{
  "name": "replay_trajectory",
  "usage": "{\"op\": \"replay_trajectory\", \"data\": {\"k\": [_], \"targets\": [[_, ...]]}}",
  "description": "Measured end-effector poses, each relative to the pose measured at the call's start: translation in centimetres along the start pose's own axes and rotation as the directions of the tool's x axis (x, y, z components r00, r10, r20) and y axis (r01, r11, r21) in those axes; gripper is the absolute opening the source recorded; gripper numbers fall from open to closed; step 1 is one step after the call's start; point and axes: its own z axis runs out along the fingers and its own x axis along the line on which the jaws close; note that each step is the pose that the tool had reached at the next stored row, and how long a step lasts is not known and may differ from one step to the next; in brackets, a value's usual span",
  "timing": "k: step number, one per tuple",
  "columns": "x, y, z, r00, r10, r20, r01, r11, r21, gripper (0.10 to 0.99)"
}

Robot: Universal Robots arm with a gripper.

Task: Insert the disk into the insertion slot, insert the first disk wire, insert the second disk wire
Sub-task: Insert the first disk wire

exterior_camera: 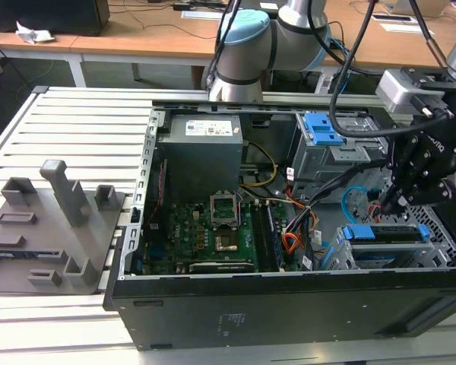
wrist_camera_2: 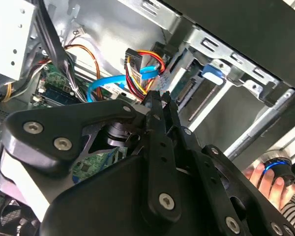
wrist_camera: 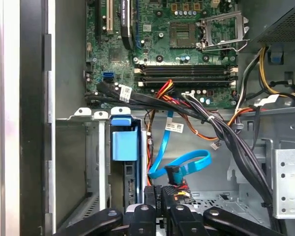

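disk (exterior_camera: 385,233) in insertion slot (exterior_camera: 333,257) | end effector (wrist_camera_2: 155,101) clamps first disk wire (wrist_camera_2: 137,84)

Disk (wrist_camera: 124,140): blue frame end shows in the first wrist view; body sunk inside the insertion slot (wrist_camera: 101,162), label hidden. First disk wire (wrist_camera_2: 146,63): bundle passes behind the gripper (wrist_camera_2: 158,101) in the second wrist view, its end hidden there. Second disk wire (wrist_camera: 186,164): loop shows; upper run lost under black cables (wrist_camera: 147,100). Gripper body: cut off by the lower picture edge in both wrist views. Person's hand (wrist_camera_2: 266,181): partly behind the gripper; dark round item (wrist_camera_2: 278,167) at it cannot be identified. Grey fixture (exterior_camera: 42,220): cut by the exterior view's left edge. Arm (exterior_camera: 247,46): upper part cut off.
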Motion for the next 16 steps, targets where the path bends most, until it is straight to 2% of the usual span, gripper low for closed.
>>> {"op": "replay_trajectory", "data": {"k": [4, 8, 9, 10, 12, 16], "targets": [[0.99, -0.02, 0.05, 1.0, 0.0, 0.0022, 0.0, 1.0, 0.0, 0.18], [2.04, -0.16, 0.19, 0.9998, -0.001, 0.022, 0.001, 1.0, -0.001, 0.18], [2.13, -0.41, 0.34, 0.9995, -0.001, 0.0305, 0.001, 1.0, -0.002, 0.18], [2.12, -0.56, 0.4, 0.9994, -0.001, 0.0336, 0.001, 1.0, -0.002, 0.18], [2.12, -0.85, 0.53, 0.9993, -0.001, 0.0382, 0.002, 1.0, -0.003, 0.18], [2.25, -1.06, 0.79, 0.9992, -0.001, 0.0403, 0.002, 1.0, -0.004, 0.18]]}}
